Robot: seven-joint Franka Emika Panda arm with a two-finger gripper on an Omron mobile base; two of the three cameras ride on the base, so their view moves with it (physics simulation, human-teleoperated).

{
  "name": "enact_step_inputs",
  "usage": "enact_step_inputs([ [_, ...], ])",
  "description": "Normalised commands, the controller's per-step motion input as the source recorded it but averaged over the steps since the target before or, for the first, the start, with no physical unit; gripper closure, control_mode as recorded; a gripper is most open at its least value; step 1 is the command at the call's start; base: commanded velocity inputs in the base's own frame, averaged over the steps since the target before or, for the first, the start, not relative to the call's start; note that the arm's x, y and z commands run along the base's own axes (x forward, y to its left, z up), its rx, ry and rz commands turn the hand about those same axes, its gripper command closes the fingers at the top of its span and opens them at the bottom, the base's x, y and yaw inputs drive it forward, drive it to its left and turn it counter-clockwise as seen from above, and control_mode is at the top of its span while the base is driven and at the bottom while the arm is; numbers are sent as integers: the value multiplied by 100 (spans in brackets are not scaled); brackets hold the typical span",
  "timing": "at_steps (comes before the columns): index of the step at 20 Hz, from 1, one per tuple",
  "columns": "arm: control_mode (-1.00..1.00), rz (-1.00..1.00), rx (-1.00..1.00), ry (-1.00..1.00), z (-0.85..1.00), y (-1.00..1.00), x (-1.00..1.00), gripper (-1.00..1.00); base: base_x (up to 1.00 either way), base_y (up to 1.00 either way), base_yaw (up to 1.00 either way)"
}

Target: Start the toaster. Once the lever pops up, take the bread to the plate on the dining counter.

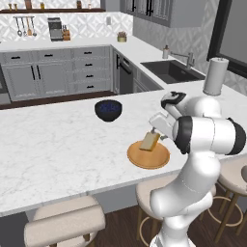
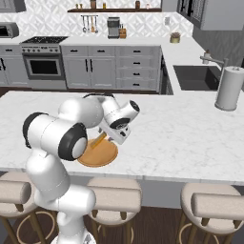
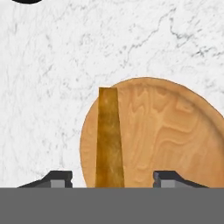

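The bread (image 3: 108, 138) stands on edge over the plate (image 3: 175, 131), seen edge-on from the hand as a narrow orange-brown strip between the two dark fingertips (image 3: 59, 178). There is clear space between the slice and each fingertip, so the end effector (image 3: 113, 180) looks spread wide around the bread, not pinching it. I would judge that the slice is being let go here, with its lower edge at or just above the plate; whether it actually touches the wood I cannot tell.

From the left side of the room the slice (image 1: 149, 141) shows its pale tan face, tilted and leaning toward the wrist, over the far part of the round wooden plate (image 1: 154, 159). Held upright like that, it would most likely tip flat onto the plate once it is free, which is what the task wants.

The plate (image 2: 102, 155) lies near the front edge of the white marble tabletop (image 1: 58, 144), directly before the arm, so the robot need not stretch far. A dark blue bowl (image 1: 108, 110) sits farther back, well apart from the plate. A paper towel roll (image 2: 228, 89) stands upright toward the sink side, and padded stools (image 1: 65, 224) line the near edge.
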Motion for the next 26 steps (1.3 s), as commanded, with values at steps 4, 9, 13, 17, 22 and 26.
enact_step_inputs([
  [4, -100, -3, -2, 6, -30, 6, -49, -100, 0, 0, 0],
  [9, -100, -1, -12, 19, -22, 0, -22, -100, 0, 0, 0],
  [13, -100, 0, -29, 14, -10, 0, -8, -100, 0, 0, 0],
  [17, -100, 0, -44, 11, -19, -2, 0, -100, 0, 0, 0],
  [22, -100, 0, -36, 8, -11, -10, 0, -100, 0, 0, 0],
  [26, -100, 0, -13, 0, 21, 0, -2, -100, 0, 0, 0],
])
